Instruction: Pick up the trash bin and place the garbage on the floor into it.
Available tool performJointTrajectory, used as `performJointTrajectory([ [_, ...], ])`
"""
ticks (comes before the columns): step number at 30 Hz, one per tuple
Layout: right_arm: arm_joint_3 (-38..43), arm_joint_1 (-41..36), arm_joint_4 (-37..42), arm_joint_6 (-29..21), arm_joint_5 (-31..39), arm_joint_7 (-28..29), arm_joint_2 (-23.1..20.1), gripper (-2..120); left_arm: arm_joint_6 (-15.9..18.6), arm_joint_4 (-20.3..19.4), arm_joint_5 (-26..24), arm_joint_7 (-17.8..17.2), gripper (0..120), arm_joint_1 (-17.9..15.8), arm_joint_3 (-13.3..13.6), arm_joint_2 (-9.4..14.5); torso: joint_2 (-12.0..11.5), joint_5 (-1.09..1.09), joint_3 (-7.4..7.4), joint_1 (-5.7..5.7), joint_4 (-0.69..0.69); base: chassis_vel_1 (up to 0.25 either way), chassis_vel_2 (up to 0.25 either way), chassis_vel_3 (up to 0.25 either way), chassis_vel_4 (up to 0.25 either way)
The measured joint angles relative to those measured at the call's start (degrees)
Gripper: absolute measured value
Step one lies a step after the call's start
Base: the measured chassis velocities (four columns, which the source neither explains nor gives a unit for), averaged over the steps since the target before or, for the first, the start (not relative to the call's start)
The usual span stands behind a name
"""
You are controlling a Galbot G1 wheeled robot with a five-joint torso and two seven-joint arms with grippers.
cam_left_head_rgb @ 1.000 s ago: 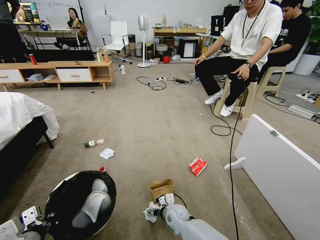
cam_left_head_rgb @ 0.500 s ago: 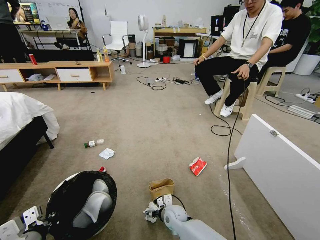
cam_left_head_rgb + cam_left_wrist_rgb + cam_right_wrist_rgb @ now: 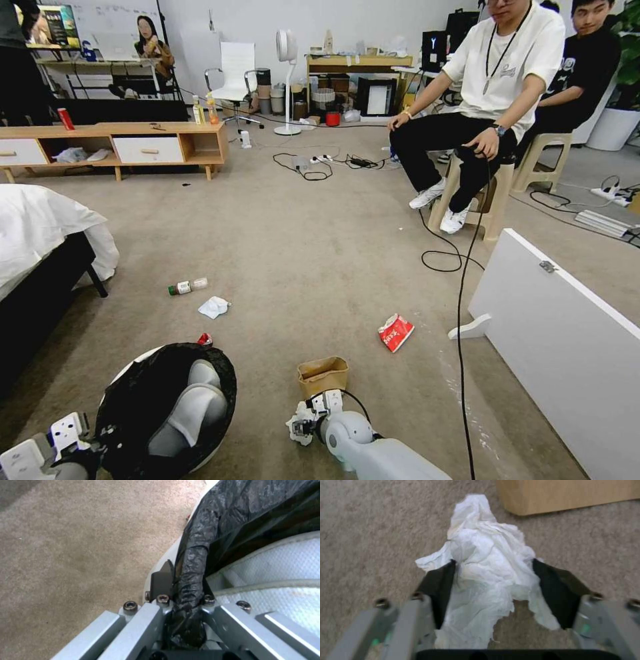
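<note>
While the trash bin [image 3: 167,407] is pinched at its rim by the left gripper [image 3: 181,597], it is kept near. The crumpled tissue [image 3: 483,562] is straddled by the right gripper's [image 3: 493,580] spread fingers [image 3: 441,587], ready for closing.

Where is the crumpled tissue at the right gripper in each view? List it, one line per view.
Head view: crumpled tissue at bottom centre, at the right gripper, just this side of the brown paper bag.
Right wrist view: mid-picture, between the open fingers.
Left wrist view: left gripper clamping the trash bin rim.
Shared landmark: the paper bag, just beyond the tissue.
</note>
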Motion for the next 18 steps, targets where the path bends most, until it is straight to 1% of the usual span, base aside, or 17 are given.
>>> performJointTrajectory([
  [1,0.08,0.0,-0.11,0.09,-0.13,-0.01,0.01,55,0.0,-0.01,0.04,0.01,1,0.02,0.0,0.0,0.0,0.0,0.0,0.0,0.0,0.0,0.0,0.0,0.0],
  [2,0.08,0.0,-0.11,0.09,-0.13,-0.01,0.01,55,0.0,-0.01,0.04,0.01,1,0.02,0.0,0.0,0.0,0.0,0.0,0.0,0.0,0.0,0.0,0.0,0.0],
  [3,0.16,-0.01,-0.2,0.15,-0.28,-0.03,0.01,48,0.0,-0.04,0.08,0.01,1,0.03,0.01,0.0,0.0,-0.01,0.0,0.0,0.0,0.0,0.0,0.0,0.0],
  [4,0.23,-0.05,-0.25,0.18,-0.35,-0.03,-0.01,45,0.0,-0.08,0.08,0.02,1,0.04,0.01,-0.02,0.0,-0.01,0.0,0.0,-0.01,0.0,0.0,0.0,0.0],
  [5,0.23,-0.05,-0.25,0.18,-0.35,-0.03,-0.01,45,0.0,-0.08,0.08,0.02,1,0.04,0.01,-0.02,0.0,-0.01,0.0,0.0,-0.01,0.0,0.0,0.0,0.0],
  [8,0.32,-0.13,-0.66,0.3,-0.59,-0.19,-0.05,28,0.0,-0.22,0.12,0.03,1,0.09,0.08,-0.19,0.0,-0.01,0.0,0.0,0.01,0.0,0.0,0.0,0.0],
  [9,0.32,-0.13,-0.66,0.3,-0.59,-0.19,-0.05,28,0.0,-0.22,0.12,0.03,1,0.09,0.08,-0.19,0.0,-0.01,0.0,0.0,0.01,0.0,0.0,0.0,0.0],
  [10,0.32,-0.2,-0.76,0.39,-0.68,-0.32,-0.04,23,0.0,-0.22,0.18,0.05,1,0.09,0.12,-0.26,0.0,0.01,0.0,0.0,0.04,0.0,0.0,0.0,0.0],
  [11,0.32,-0.2,-0.76,0.39,-0.68,-0.32,-0.04,23,0.0,-0.22,0.18,0.05,1,0.09,0.12,-0.26,0.0,0.01,0.0,0.0,0.04,0.0,0.0,0.0,0.0],
  [14,0.31,-0.65,-0.72,0.44,-0.75,-0.68,-0.25,6,0.0,-0.18,0.31,0.05,1,-0.01,0.32,-0.44,0.0,0.04,0.01,0.0,0.06,0.0,0.0,0.0,0.0],
  [15,0.31,-0.65,-0.72,0.44,-0.75,-0.68,-0.25,6,0.0,-0.18,0.31,0.05,1,-0.01,0.32,-0.44,0.0,0.04,0.01,0.0,0.06,0.0,0.0,0.0,0.0],
  [16,0.29,-0.75,-0.67,0.47,-0.79,-0.74,-0.29,1,0.0,-0.17,0.33,0.06,1,-0.01,0.36,-0.48,0.0,0.04,0.01,0.0,0.06,0.0,0.0,0.0,0.0],
  [18,0.3,-0.84,-0.57,0.5,-0.81,-0.76,-0.35,0,0.0,-0.16,0.37,0.06,1,-0.02,0.38,-0.52,0.0,0.05,0.01,0.0,0.06,0.0,0.0,0.0,0.0],
])
